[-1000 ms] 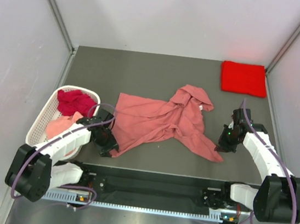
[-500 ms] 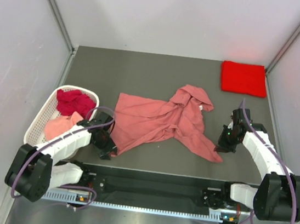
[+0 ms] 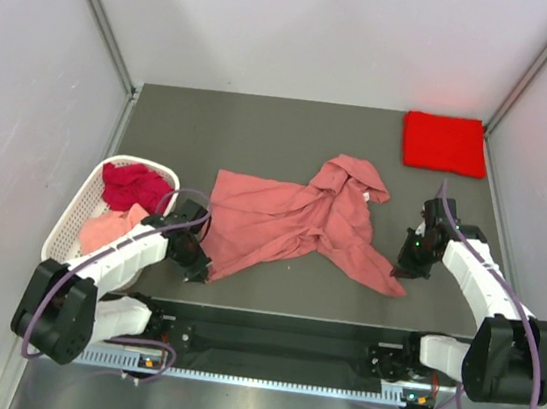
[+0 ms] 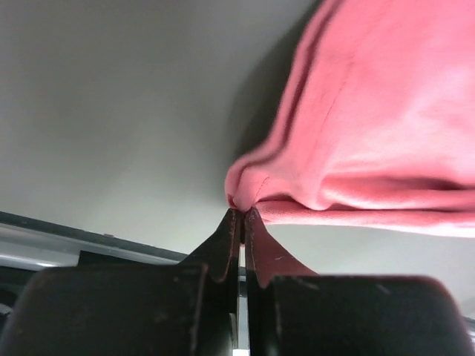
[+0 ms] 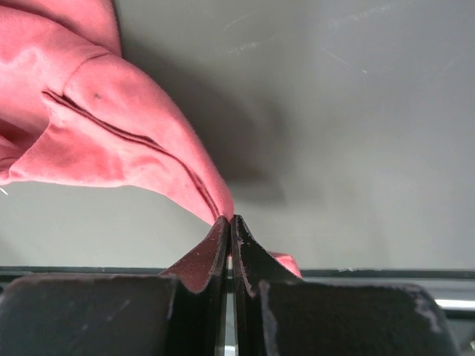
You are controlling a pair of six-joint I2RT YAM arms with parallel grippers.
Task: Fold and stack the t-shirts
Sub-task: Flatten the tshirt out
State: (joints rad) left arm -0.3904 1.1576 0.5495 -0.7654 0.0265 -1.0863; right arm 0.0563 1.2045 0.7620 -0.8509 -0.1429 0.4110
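Pinching a hem fold of the salmon pink t-shirt (image 3: 281, 221), the left gripper (image 4: 239, 215) has its jaws squeezed together on cloth; the right gripper (image 5: 228, 221) clamps the near-right corner likewise. Between them the shirt sprawls crumpled mid-table (image 3: 263, 133), with the folded bright red t-shirt (image 3: 444, 143) far right.

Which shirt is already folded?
The bright red t-shirt, far right corner: a neat flat rectangle. The salmon t-shirt sprawls mid-table; crimson t-shirt and pale pink t-shirt sit bunched in the basket.

even, soft light; blurry wrist foregrounds
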